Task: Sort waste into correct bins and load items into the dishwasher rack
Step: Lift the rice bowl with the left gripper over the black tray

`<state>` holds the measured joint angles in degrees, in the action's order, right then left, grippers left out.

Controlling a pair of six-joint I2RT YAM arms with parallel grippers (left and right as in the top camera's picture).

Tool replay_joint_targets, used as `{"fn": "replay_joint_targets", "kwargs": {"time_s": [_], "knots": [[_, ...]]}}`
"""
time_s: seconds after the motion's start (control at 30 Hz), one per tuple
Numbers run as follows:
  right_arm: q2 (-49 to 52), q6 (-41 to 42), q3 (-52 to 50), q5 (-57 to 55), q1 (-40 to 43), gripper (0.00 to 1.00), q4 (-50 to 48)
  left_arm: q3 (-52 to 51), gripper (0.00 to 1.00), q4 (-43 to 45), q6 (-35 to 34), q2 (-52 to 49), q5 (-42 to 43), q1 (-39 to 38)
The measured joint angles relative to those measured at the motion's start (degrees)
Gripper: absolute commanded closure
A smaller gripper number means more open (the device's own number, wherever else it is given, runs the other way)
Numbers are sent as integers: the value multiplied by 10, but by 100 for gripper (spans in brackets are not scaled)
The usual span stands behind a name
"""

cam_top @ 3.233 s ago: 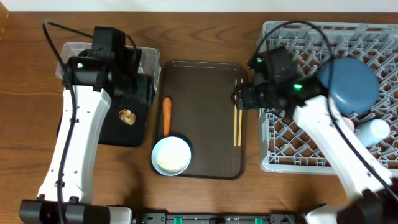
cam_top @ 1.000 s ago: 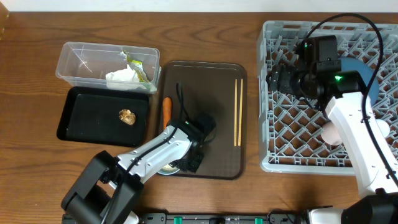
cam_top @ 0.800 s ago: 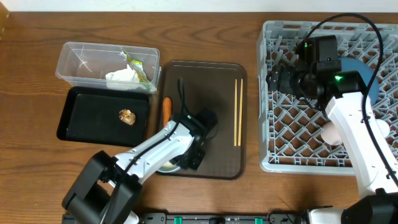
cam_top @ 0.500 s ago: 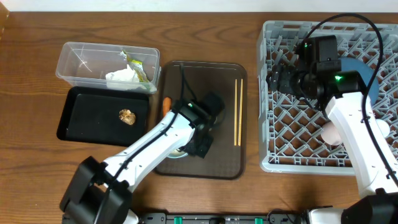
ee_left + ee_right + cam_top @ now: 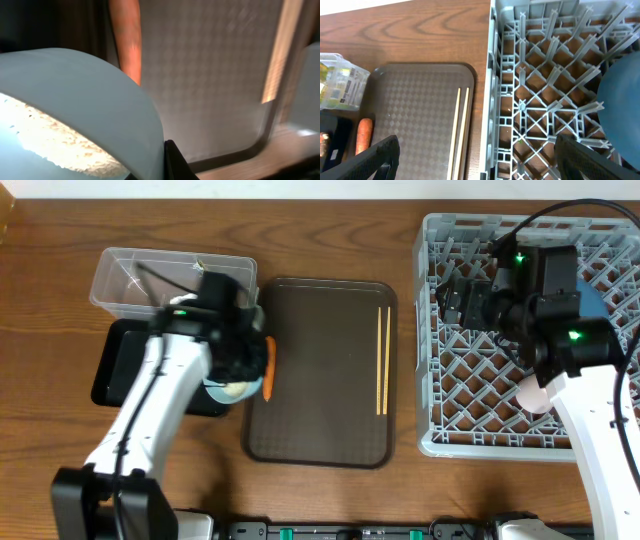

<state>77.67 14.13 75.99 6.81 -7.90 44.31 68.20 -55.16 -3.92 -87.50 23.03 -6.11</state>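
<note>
My left gripper (image 5: 240, 376) is shut on the rim of the white bowl (image 5: 228, 390), which hangs over the right edge of the black tray (image 5: 112, 370). White rice (image 5: 55, 140) lies inside the bowl (image 5: 100, 95), with one finger (image 5: 173, 161) pressed against its wall. The orange carrot (image 5: 268, 370) lies at the brown tray's left edge. A pair of chopsticks (image 5: 381, 360) rests on that tray's right side. My right gripper (image 5: 452, 300) stands open and empty over the dishwasher rack's (image 5: 480, 395) left part. The blue plate (image 5: 594, 298) and a pink cup (image 5: 530, 394) sit in the rack.
The clear tub (image 5: 135, 275) stands behind the black tray, partly hidden by my left arm; a yellow-green wrapper (image 5: 337, 85) shows inside it. The brown serving tray (image 5: 320, 410) lies between bins and rack.
My left arm lifted the bowl off the brown tray's front-left corner and carried it left to the black tray. My right gripper opened slightly wider and the arm rose and moved sideways.
</note>
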Motion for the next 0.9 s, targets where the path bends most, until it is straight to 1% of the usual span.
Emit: {"fn": "replay_joint_targets", "kwargs": {"time_s": [0.17,0.43,0.57,0.7,0.9], "knots": [[0,-3,0,0,0,9,1,0,94,17,34,6,99,96],[0,-3,0,0,0,8,3,-2,94,16,126,6,247,248],[0,-4,0,0,0,8,4,-10,94,39,161,6,299,311],[0,-4,0,0,0,8,4,-30,94,57,177,6,314,345],[0,-4,0,0,0,8,4,-42,94,84,192,6,327,348]]}}
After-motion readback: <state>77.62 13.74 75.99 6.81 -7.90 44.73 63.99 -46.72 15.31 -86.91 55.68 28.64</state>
